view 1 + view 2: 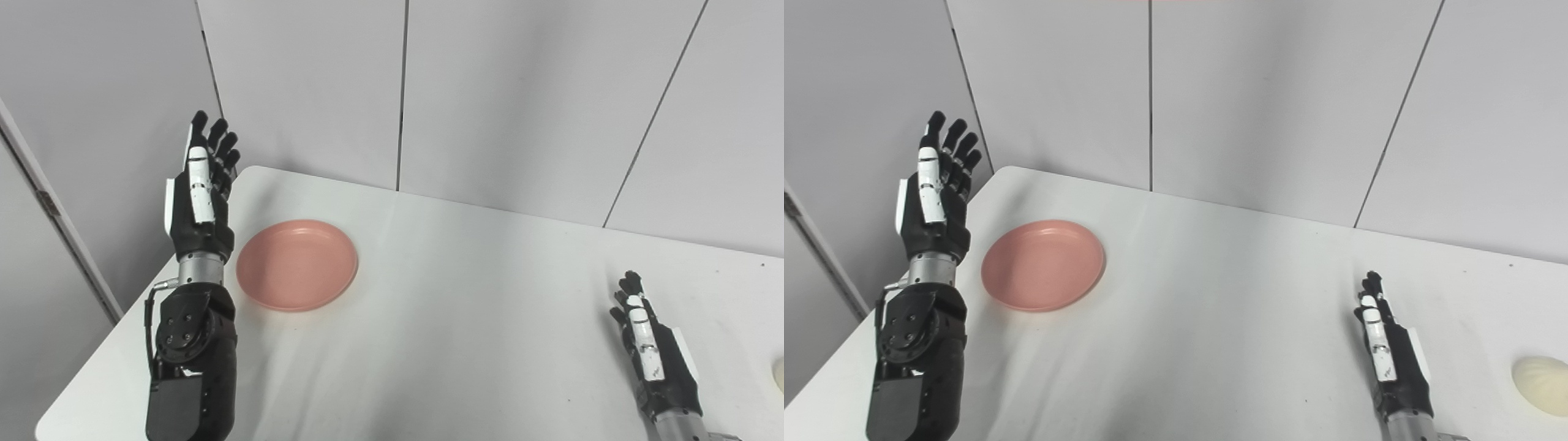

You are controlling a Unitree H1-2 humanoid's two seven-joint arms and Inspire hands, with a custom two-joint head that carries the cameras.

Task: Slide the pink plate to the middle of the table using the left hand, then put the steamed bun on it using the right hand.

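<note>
A round pink plate [297,264] lies empty on the white table [465,294], toward its left side. My left hand [202,184] is raised above the table's left edge, just left of the plate, open with fingers straight up and not touching it. The pale steamed bun [1542,376] rests on the table at the far right; only its edge shows in the left eye view. My right hand [1387,355] is low over the table's right part, left of the bun and apart from it, open with fingers extended and holding nothing.
Grey wall panels [490,92] stand directly behind the table's far edge. The table's left edge [98,367] runs under my left forearm, with a drop beyond it. Bare white tabletop lies between the plate and my right hand.
</note>
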